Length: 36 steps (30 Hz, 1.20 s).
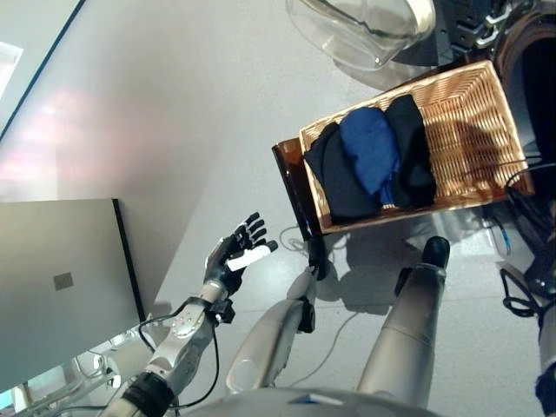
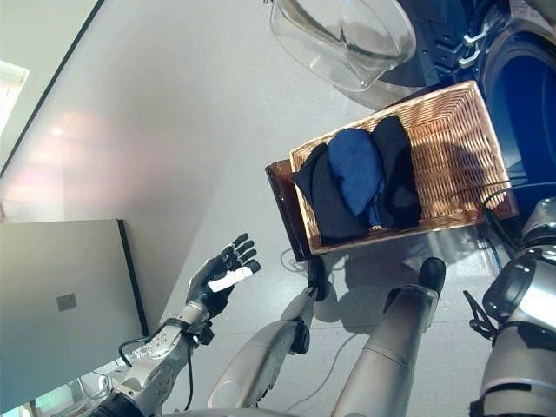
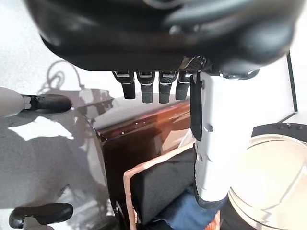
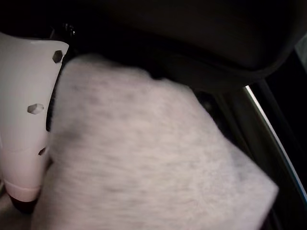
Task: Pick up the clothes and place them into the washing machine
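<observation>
Right hand [image 4: 24, 124] clasping pale grey cloth [image 4: 144, 163], thumb pressed against it; best carried deep past the washer's rim before letting go; left hand [image 1: 233, 256] idle, fingers [image 1: 252, 228] spread wide, well apart from basket [image 1: 469, 95].

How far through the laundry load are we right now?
In hand: the right wrist view shows a light grey garment against the right hand, though the grip is unclear. Left: black clothes and a blue garment remain in the wicker basket. The left hand hangs open and empty. Nothing shows what has been loaded.
</observation>
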Motion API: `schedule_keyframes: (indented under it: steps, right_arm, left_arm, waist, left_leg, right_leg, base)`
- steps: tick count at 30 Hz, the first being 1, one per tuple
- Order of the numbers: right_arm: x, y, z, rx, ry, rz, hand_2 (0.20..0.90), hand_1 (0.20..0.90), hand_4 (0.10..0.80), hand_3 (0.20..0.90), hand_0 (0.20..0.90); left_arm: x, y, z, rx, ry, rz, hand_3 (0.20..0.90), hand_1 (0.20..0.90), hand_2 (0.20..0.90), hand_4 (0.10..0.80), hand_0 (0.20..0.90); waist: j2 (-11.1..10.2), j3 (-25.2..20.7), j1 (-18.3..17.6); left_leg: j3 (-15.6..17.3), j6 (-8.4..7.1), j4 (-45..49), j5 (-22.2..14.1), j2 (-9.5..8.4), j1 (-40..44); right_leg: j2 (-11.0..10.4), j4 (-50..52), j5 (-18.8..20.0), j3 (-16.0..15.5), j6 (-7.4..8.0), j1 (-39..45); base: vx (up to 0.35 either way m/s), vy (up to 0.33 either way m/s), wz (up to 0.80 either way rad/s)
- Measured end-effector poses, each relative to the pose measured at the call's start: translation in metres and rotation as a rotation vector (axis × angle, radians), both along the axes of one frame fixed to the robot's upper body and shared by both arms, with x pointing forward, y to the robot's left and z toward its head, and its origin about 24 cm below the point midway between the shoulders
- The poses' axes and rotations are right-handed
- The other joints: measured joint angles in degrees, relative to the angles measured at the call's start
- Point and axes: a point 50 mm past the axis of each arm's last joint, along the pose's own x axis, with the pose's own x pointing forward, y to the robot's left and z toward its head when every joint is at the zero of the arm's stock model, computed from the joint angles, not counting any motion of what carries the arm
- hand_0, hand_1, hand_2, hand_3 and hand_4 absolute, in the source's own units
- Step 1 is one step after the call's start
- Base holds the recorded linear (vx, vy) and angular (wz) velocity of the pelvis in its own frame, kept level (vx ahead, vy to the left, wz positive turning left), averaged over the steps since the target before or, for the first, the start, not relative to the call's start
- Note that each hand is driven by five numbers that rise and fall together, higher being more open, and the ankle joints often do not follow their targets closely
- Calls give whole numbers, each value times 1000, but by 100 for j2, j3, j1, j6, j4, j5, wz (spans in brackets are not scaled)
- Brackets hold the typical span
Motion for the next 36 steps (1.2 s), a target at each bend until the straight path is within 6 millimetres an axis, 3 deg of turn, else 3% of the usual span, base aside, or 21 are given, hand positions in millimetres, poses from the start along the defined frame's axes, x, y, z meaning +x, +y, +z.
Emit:
schedule_keyframes:
  steps: [10,16,23,36]
  right_arm:
    - [2,2,-8,-37,97,27,900,900,800,900,900]
    - [13,14,-32,-139,310,133,900,900,800,900,900]
    - [43,60,-83,-176,495,362,900,900,800,900,900]
    - [14,72,-159,-220,821,495,900,900,800,900,900]
  left_arm:
    - [-8,2,-5,-9,27,12,900,900,900,800,900]
    - [-9,2,-6,-9,32,11,900,900,900,800,900]
    - [-8,4,-5,-10,24,12,900,900,900,800,900]
    - [-8,21,-10,36,30,55,900,900,900,800,900]
  waist:
    - [10,-8,10]
    - [-19,12,-80]
    - [-300,-50,-125]
    - [-564,-204,-113]
  left_leg:
    - [-40,-5,-2,4,67,145]
    - [-64,-2,1,7,164,278]
    - [-66,-7,-4,-52,378,370]
    - [-166,-33,1,-28,570,631]
  right_leg:
    - [7,-97,55,-149,-28,257]
    - [60,-297,119,-339,-22,590]
    - [285,-573,267,-455,-97,819]
    - [396,-1128,410,-882,-88,1532]
  base:
    - [0,0,0]
    - [2,0,1]
    - [17,-14,-10]
    - [15,-35,2]
